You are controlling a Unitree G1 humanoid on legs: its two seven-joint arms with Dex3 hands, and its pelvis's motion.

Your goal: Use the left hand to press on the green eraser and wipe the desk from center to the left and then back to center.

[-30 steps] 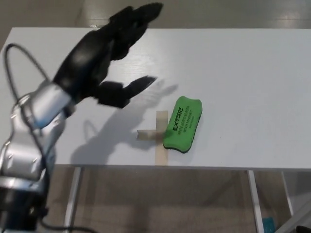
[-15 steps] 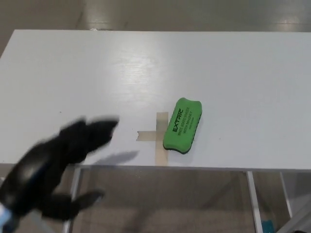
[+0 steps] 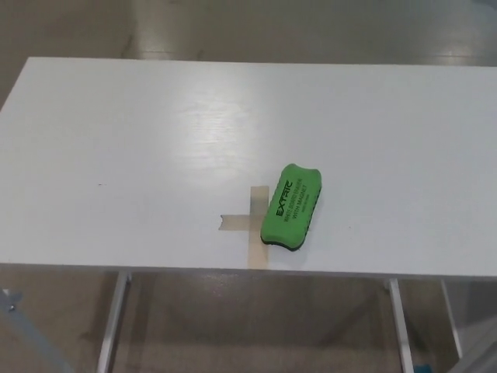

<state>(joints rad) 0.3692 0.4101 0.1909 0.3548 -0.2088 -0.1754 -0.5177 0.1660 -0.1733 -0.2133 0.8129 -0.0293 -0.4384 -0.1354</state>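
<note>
The left hand is gone from the head view. A second ago it hung over the left half of the counter [image 3: 116, 155] with its fingers spread, holding nothing; half a second ago it was a blur dropping past the near-left edge; now no part of either arm shows, so whether either hand is apart or together cannot be told.

The eraser [image 3: 292, 207] has not shifted against its surroundings. It lies flat near the near edge of the counter, about midway between the left and right edges, long axis tilted so that its far end leans right, printed face up. Its left side overlaps the right arm of a tape cross [image 3: 250, 221] stuck to the counter, as it did in both earlier pictures. The whole picture has slid a little, which reads as the head moving, not the eraser.

What this means for the task is a judgement. An eraser resting at the centre mark, with the hand lifted off and pulled away below the edge, fits a wipe that has already gone out and come back, with the arm retiring. It would equally fit an arm withdrawn before any pressing began, and the white surface shows no streak or smudge to settle it. If the wipe is still owed, the left hand must come back over the near-left edge and settle squarely on the eraser's top.
</note>
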